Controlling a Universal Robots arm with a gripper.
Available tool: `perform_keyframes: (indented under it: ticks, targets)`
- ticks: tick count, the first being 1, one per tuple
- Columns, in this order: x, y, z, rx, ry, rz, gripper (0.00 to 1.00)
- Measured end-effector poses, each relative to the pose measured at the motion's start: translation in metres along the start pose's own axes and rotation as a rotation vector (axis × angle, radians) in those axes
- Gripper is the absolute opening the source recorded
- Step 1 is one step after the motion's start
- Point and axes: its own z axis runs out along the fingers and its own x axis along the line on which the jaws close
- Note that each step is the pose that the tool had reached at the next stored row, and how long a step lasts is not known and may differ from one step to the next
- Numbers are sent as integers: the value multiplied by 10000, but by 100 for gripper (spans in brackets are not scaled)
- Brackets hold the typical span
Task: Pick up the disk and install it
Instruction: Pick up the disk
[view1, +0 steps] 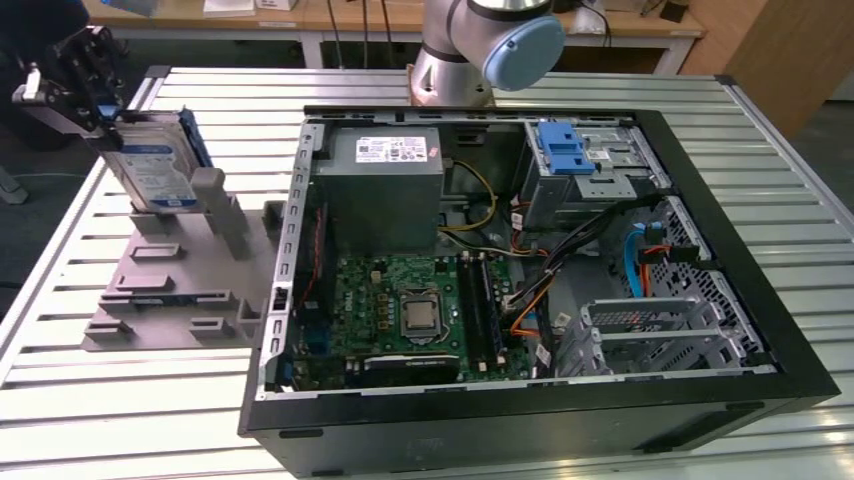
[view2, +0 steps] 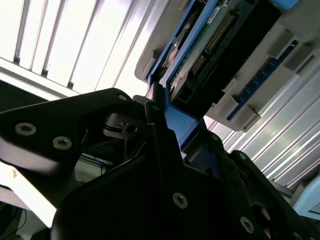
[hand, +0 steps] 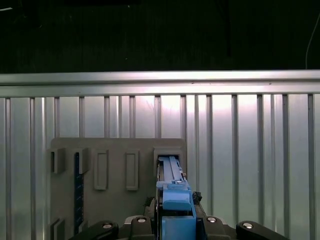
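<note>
The claw (view1: 100, 105) squeezes the tilted disk (view1: 154, 160) just over the grey stand (view1: 160, 300), so a bump there could knock it loose.

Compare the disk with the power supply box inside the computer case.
The disk is a thin slab; the power supply is a bulky box. The disk stands on edge outside the case, held by the gripper; the power supply sits mounted inside it. Both are grey with labels.
</note>
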Motion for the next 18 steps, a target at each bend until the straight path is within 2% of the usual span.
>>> perform_keyframes:
  ticks: [18]
  targets:
    - [1, 16, -140, 21, 1, 0, 36]
